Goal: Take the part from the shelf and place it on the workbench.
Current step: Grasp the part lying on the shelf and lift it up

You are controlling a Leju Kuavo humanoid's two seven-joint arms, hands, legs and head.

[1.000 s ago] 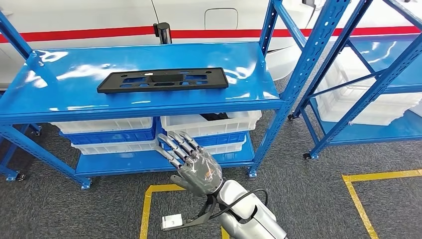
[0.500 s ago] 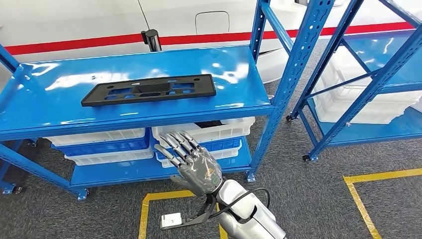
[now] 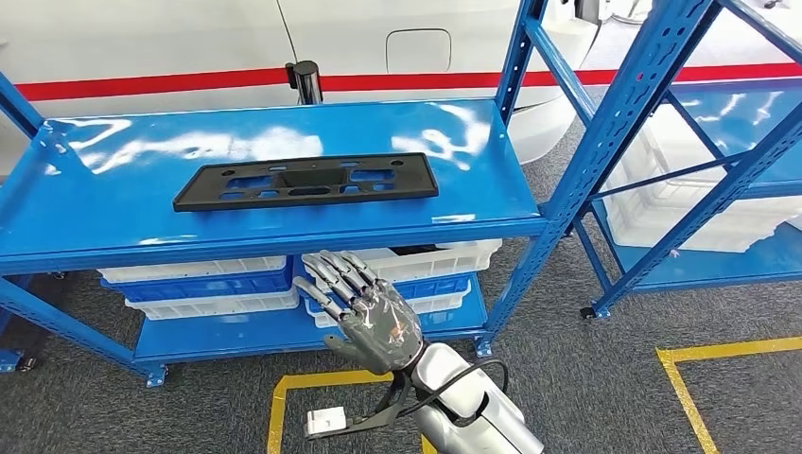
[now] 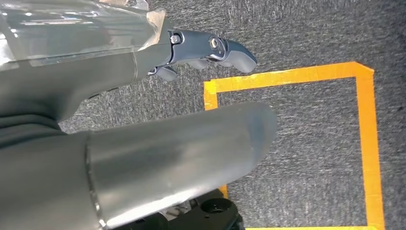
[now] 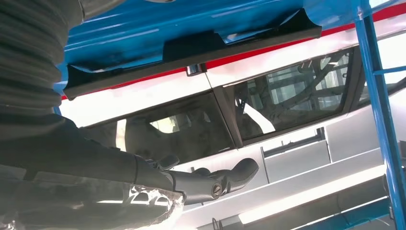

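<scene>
Blue shelf (image 3: pixel 113 203) beneath black part (image 3: pixel 305 181)

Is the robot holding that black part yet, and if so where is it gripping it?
No, nothing is held. The black part lies flat on the blue shelf. The right hand is below it with fingers spread; the left hand hangs over the floor, holding nothing.

A: Right hand (image 3: pixel 371 317) is up in front of the body, back of the hand showing, fingers (image 3: pixel 333 274) spread and stretched forward, nothing in them.

B: And the silver forearm (image 3: pixel 470 409) rises from below, a dark cable looping at the wrist.

A: Left hand (image 4: pixel 143 96) hangs low, fingers (image 4: pixel 225 49) lightly curved, apart, holding nothing.
</scene>
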